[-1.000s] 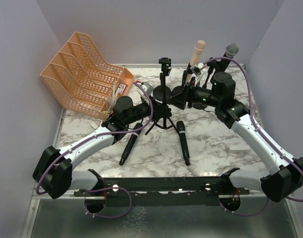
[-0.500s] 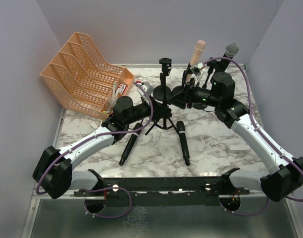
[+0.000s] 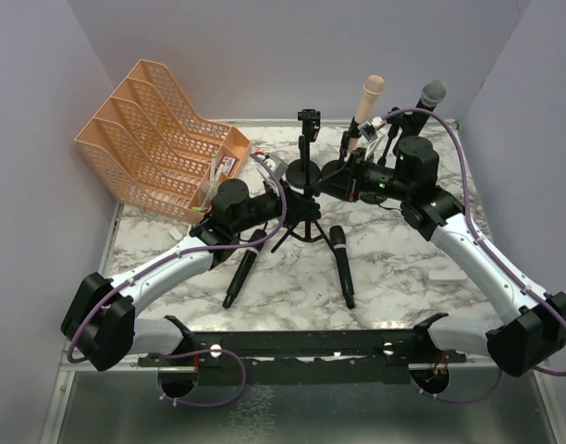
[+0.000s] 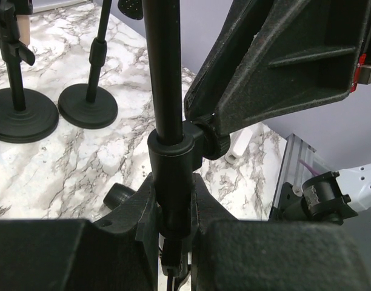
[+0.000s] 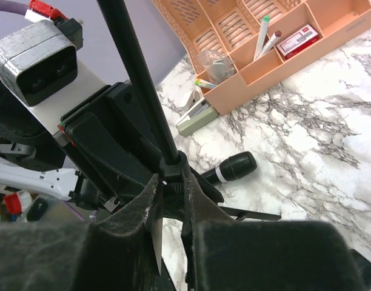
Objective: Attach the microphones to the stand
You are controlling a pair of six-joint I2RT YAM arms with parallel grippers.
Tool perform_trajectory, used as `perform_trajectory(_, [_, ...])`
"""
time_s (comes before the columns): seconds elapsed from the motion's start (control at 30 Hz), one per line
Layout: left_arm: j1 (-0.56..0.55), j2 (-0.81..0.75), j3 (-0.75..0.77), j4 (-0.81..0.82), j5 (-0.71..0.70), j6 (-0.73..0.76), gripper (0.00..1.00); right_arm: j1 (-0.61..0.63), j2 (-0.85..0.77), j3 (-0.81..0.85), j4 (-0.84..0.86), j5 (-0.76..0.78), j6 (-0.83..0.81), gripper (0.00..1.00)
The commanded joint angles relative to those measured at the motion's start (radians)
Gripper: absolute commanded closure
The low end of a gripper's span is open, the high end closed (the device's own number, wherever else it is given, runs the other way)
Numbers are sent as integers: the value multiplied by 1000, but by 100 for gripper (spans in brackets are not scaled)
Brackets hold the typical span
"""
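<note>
**Microphones, four:** left black microphone (image 3: 237, 282), right black microphone (image 3: 343, 268), one pink microphone (image 3: 371, 96), one mesh-headed microphone (image 3: 433, 92).
**Tripod stand** (image 3: 288, 237)**, one.**
**Round stand bases in view, two:** one disc base (image 4: 19, 115), a second disc base (image 4: 88, 108).
**Peach file rack** (image 3: 144, 120)**, one.**
**Robot arms, two:** left arm (image 3: 172, 264), right arm (image 3: 468, 242).

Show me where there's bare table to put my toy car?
Bare marble lies between the left black microphone and the right black microphone, and from that one to the right arm. The back is crowded: tripod stand, left hand, right hand, round stands, orange tray.
</note>
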Motion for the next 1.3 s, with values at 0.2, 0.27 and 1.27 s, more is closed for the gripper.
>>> perform_trajectory(0.2, [-5,-51,37,61,-30,33,100,6,-59,-193,189,83,459,97])
perform_trajectory(0.27, [-4,-55,35,61,-34,35,100,6,-93,-250,274,102,574,97])
perform_trajectory(1.27, [-5,-51,34,61,4,31,100,6,-32,-104,175,-6,225,71])
